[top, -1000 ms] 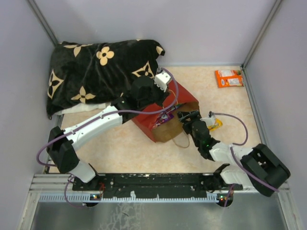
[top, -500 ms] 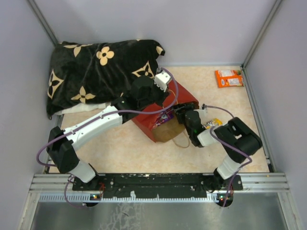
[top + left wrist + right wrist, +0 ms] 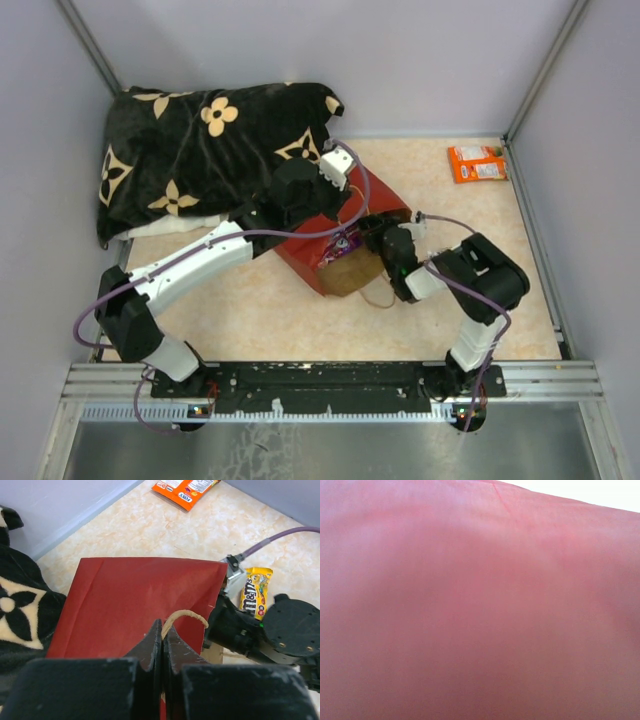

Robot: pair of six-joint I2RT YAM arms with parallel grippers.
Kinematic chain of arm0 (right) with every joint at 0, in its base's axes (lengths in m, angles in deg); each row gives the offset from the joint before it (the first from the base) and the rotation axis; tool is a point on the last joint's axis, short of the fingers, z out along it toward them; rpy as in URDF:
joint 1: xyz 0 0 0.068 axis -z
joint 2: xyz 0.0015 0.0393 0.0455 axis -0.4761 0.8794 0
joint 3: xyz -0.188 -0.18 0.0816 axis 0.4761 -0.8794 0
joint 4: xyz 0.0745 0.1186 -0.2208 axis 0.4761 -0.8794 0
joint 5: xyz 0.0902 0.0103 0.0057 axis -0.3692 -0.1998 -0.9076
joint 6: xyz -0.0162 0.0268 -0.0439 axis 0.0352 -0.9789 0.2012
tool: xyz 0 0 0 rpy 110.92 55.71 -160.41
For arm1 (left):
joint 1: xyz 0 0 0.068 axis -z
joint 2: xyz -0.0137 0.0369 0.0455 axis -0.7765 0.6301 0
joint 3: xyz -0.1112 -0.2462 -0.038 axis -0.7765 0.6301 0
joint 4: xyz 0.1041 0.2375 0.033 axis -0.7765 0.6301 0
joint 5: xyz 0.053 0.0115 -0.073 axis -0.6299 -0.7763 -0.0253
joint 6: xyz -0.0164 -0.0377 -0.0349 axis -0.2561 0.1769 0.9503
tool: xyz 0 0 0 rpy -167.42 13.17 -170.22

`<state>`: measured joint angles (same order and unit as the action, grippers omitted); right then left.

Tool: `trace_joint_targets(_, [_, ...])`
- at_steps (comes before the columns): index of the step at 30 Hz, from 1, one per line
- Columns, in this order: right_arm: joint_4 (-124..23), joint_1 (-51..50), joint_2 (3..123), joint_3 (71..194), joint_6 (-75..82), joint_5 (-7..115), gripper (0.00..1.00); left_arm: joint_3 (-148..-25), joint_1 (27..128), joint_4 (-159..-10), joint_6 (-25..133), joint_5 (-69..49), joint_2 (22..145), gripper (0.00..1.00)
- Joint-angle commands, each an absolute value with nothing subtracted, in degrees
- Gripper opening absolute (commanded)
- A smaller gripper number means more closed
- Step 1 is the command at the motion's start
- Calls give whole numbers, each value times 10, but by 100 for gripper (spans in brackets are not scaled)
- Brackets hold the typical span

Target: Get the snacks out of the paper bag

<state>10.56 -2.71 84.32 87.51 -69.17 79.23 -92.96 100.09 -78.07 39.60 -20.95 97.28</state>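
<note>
The red paper bag (image 3: 318, 243) lies on its side, its brown mouth facing my right arm. My left gripper (image 3: 164, 632) is shut on the bag's looped twine handle (image 3: 188, 615) and sits above the red side (image 3: 140, 595). My right gripper (image 3: 373, 236) is pushed into the bag's mouth, its fingertips hidden. The right wrist view is filled with a blurred pinkish-red surface (image 3: 480, 600). A purple packet (image 3: 346, 245) shows in the mouth. A yellow M&M's pack (image 3: 256, 592) lies on the table beside my right arm. An orange packet (image 3: 476, 163) lies at the far right.
A black flower-patterned pillow (image 3: 200, 150) fills the back left, close behind the bag. Grey walls close in the table on the left, back and right. My right arm (image 3: 480, 275) is folded beside the bag's mouth.
My right arm has folded in and driven its gripper leftwards into the bag's mouth, covering the M&M's pack in the top view. The left arm has kept its hold on the handle.
</note>
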Motion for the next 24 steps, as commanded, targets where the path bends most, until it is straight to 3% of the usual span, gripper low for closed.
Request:
trace_joint_targets(1, [138, -52, 759, 814, -634, 773, 0, -925, 1004, -796, 391, -231, 947, 0])
trace_joint_targets(6, [53, -91, 613, 759, -581, 699, 0, -927, 1004, -793, 393, -237, 946, 0])
trace_joint_targets(11, [-246, -157, 404, 783, -490, 751, 0, -928, 1004, -791, 385, -273, 953, 0])
trace_joint_targets(17, [-515, -162, 154, 801, -465, 801, 0, -928, 1004, -790, 383, -292, 960, 0])
trace_joint_targets(24, [-753, -162, 38, 897, -417, 811, 0, -932, 1003, -786, 382, -312, 964, 0])
